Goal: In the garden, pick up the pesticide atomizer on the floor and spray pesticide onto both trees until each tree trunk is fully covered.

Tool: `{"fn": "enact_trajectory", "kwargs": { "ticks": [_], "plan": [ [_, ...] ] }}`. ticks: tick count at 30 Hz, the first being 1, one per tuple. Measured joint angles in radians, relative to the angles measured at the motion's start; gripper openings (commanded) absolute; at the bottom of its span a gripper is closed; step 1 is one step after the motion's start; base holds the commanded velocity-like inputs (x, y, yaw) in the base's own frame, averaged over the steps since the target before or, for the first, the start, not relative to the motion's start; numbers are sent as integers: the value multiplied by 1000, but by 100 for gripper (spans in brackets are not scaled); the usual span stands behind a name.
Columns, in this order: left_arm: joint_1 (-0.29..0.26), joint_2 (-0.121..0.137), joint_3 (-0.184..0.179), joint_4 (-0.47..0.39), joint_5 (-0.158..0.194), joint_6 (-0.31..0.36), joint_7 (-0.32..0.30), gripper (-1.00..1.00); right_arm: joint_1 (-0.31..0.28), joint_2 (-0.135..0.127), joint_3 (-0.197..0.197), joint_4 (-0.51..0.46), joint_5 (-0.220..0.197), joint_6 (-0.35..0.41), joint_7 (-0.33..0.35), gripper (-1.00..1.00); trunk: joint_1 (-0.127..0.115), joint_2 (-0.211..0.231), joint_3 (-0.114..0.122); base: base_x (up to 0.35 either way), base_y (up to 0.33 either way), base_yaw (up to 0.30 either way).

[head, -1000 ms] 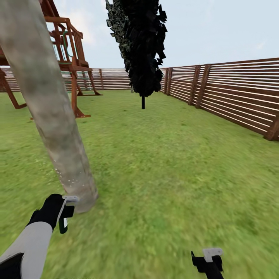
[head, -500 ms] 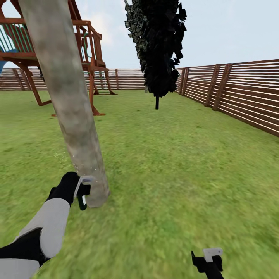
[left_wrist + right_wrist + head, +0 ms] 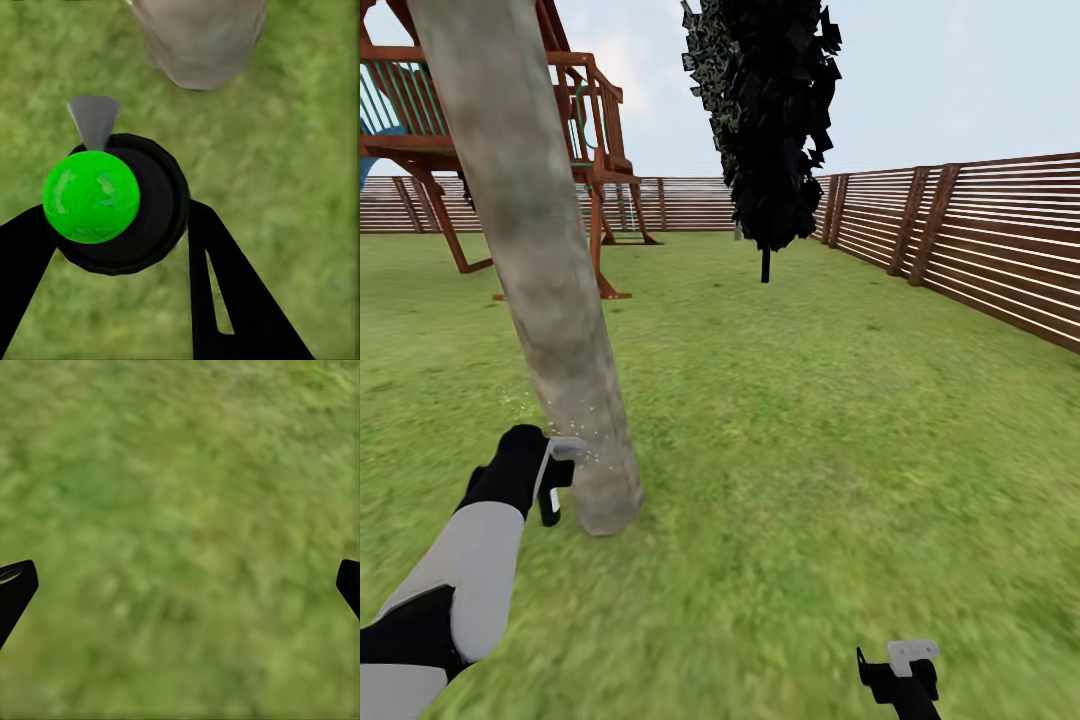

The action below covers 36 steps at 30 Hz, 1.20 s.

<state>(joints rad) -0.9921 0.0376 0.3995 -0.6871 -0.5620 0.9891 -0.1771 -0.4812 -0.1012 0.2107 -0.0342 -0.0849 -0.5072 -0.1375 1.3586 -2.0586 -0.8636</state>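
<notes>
From the head view, your left hand (image 3: 550,480) grips the atomizer (image 3: 552,492) just beside the tree trunk (image 3: 550,300), fine droplets speckling the bark; your right hand (image 3: 900,672) hangs low over grass. Left wrist view — fingers (image 3: 232,292) clamp the green-capped atomizer (image 3: 112,202); right wrist view — fingertips (image 3: 15,589) spread wide, holding nothing.

A sprayer (image 3: 112,202) with a bright green cap sits clamped between the two black fingers (image 3: 225,292) of the left gripper (image 3: 124,247). Its grey nozzle points beyond the fingertips toward a tree trunk (image 3: 199,37) standing on grass (image 3: 300,165).
</notes>
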Motion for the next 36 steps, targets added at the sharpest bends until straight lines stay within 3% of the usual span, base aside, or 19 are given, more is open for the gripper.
{"fn": "enact_trajectory", "kwargs": {
  "ticks": [14,24,36],
  "plan": [
    [1,-3,0,-30,-4,1,0,-100,0,5,1,1,0,-1,1,100,0,0,0,80,-207,169],
    [5,-2,-1,-29,-6,0,4,-100,0,0,1,0,0,0,1,100,0,0,0,3,-276,7],
    [8,-1,-2,-30,-8,-1,6,-100,0,1,2,0,0,-1,1,100,0,0,0,144,-268,0]
  ]
}}
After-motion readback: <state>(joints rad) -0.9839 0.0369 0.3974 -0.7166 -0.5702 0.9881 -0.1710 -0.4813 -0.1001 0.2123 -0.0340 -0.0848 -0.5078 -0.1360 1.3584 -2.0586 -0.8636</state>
